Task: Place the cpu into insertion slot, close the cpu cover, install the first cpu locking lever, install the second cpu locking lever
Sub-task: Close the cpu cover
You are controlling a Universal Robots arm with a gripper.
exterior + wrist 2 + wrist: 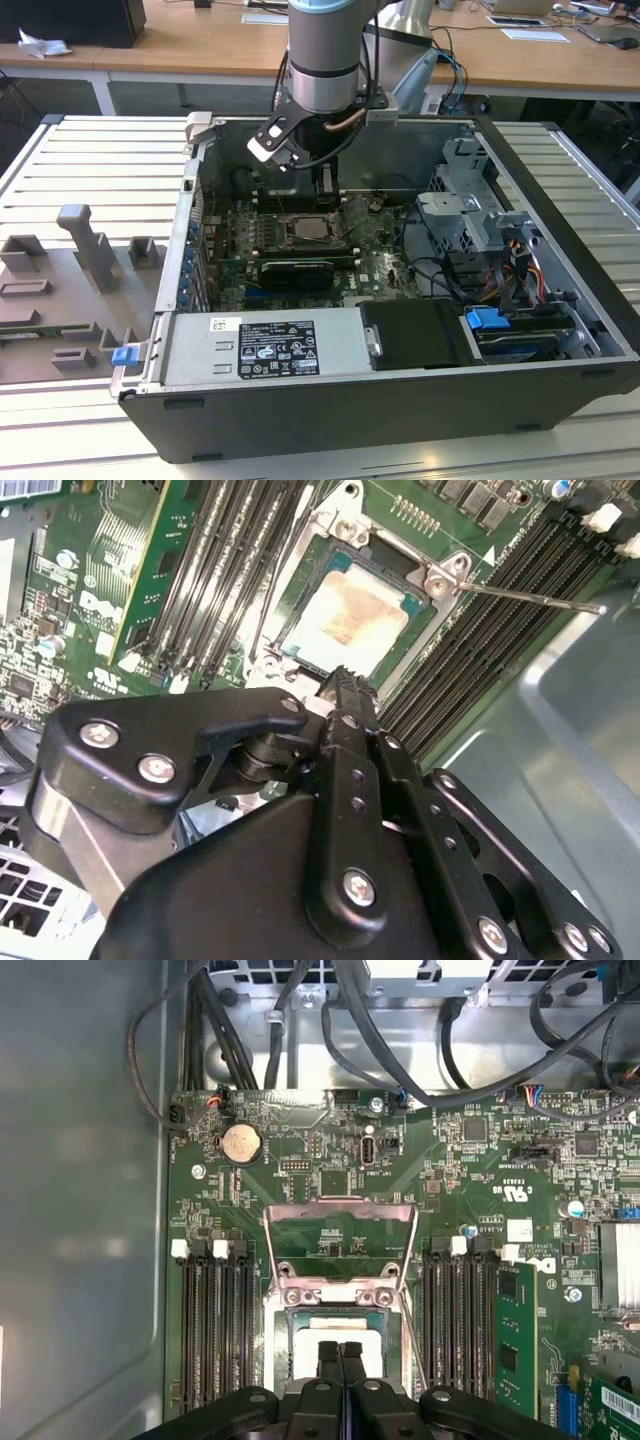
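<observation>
Currently: gripper (341,1352), fingers pressed together, holding nothing, tips just above cpu (345,620). Cpu lies flat inside insertion slot (432,580). Cpu cover (340,1210) lies open. Judged: keep chip level, corners square. Computer case (300,425) contains motherboard (300,1175), cables (400,1055).

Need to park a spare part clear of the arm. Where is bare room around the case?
Free: the slatted table at the exterior view's right of the case, and behind the grey fixture tray at that view's left. Crowded: inside, memory slots flank the insertion slot, the gripper hangs over it, cables crowd the drive cage.
</observation>
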